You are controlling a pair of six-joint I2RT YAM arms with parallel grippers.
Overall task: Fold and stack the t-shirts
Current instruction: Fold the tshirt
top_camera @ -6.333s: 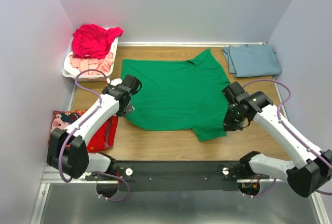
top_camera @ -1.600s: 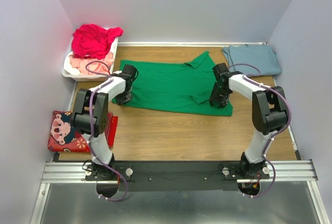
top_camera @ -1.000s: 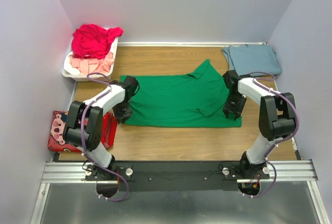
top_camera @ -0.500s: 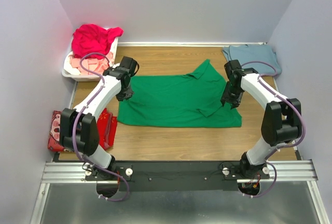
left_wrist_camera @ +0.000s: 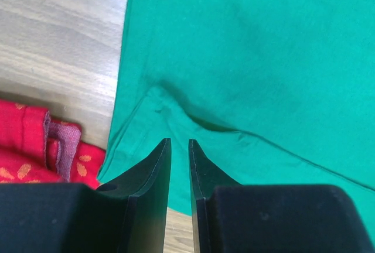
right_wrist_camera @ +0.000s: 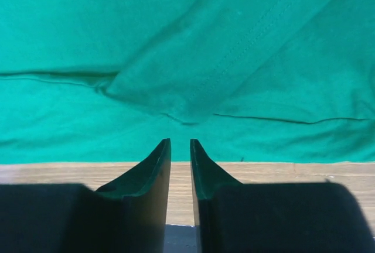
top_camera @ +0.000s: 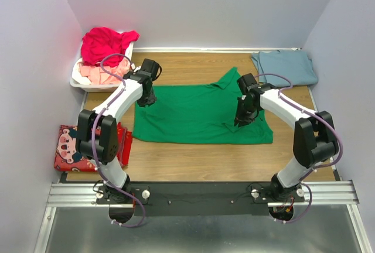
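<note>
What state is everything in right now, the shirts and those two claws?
green t-shirt, partly folded, flat on table
blue-grey t-shirt, folded, far right corner
magenta-red t-shirt, crumpled, in basket
pale pink t-shirt, crumpled, in basket
left gripper, slightly open, empty
right gripper, slightly open, empty

Four t-shirts (top_camera: 199, 112), two grippers (left_wrist_camera: 179, 143), one basket (top_camera: 78, 83), one bag (top_camera: 69, 146)

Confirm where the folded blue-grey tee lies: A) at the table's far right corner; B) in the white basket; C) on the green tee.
A: the blue-grey tee lies flat at the far right corner of the table, apart from the green tee.
</note>
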